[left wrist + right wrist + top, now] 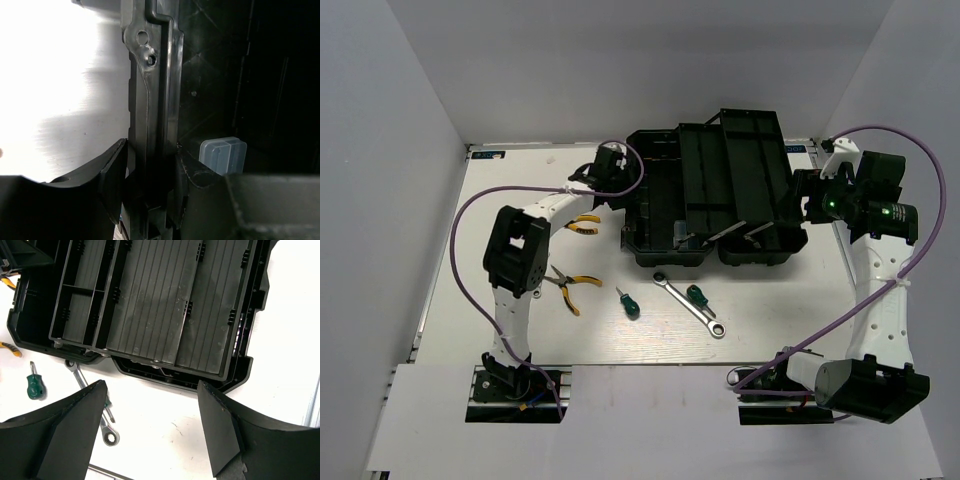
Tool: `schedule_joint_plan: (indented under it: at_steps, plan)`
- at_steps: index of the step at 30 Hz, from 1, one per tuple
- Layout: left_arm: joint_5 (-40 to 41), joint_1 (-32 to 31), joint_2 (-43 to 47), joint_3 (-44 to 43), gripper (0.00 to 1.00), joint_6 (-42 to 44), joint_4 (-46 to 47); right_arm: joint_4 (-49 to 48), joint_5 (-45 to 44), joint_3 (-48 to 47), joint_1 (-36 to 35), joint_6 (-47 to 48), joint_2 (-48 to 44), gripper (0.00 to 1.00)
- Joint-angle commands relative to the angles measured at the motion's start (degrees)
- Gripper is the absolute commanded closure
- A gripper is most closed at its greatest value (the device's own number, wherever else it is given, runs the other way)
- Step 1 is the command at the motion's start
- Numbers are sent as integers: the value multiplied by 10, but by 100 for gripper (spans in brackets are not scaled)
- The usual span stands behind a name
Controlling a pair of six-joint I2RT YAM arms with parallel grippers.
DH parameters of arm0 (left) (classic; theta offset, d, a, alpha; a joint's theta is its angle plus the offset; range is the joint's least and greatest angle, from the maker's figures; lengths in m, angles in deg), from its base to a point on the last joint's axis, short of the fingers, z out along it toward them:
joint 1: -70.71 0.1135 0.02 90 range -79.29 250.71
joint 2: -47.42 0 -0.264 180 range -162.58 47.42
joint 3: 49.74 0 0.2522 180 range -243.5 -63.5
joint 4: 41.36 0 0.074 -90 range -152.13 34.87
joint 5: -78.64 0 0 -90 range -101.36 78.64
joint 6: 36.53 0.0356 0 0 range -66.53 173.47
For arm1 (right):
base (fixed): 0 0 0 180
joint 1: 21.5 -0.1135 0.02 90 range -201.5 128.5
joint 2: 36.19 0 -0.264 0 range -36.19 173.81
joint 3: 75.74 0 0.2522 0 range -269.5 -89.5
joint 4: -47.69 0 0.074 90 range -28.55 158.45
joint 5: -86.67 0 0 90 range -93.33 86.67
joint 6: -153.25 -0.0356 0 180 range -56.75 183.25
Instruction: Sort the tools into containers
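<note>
From above, the black toolbox (655, 205) is seen open at the far middle of the table (770, 320), with its inner tray (745, 160) set skewed across the right half. The left gripper (603, 172) is placed at the toolbox's left rim. How it sits there is shown only by the left wrist view: its fingers (112, 182) are pressed onto the upright black wall, one on each side and touching it. A small clear-grey box (223, 155) is seen just inside that wall. The right gripper (812, 195) is held just beside the toolbox's right side. In the right wrist view its fingers (75, 425) are seen spread wide, with nothing pinched, near the front edge of the box. The tray's ribbed compartments, long ones and two small ones at one end, are also made plain there, a detail lost from overhead. The tools are found on the table in front of the toolbox. One pair of pliers (585, 225) is half hidden beneath the left arm (535, 225), and a second pair (565, 285) lies nearer. One green screwdriver (628, 302) lies alone, and another (697, 294) lies right beside the long wrench (678, 296).
</note>
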Motion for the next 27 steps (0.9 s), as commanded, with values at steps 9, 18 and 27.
schedule_joint_plan:
  at_steps: [9, 18, 27]
  plan:
    - [21, 29, -19, -15, 32, 21, -57, 8, 85, 1, 0, 53, -17, 12]
    - [21, 29, 49, -95, 10, 99, -99, 43, 201, 17, -29, 148, -20, 17]
    - [-24, 18, 217, -30, 12, 156, -82, 24, 120, 74, -199, 150, -46, 31]
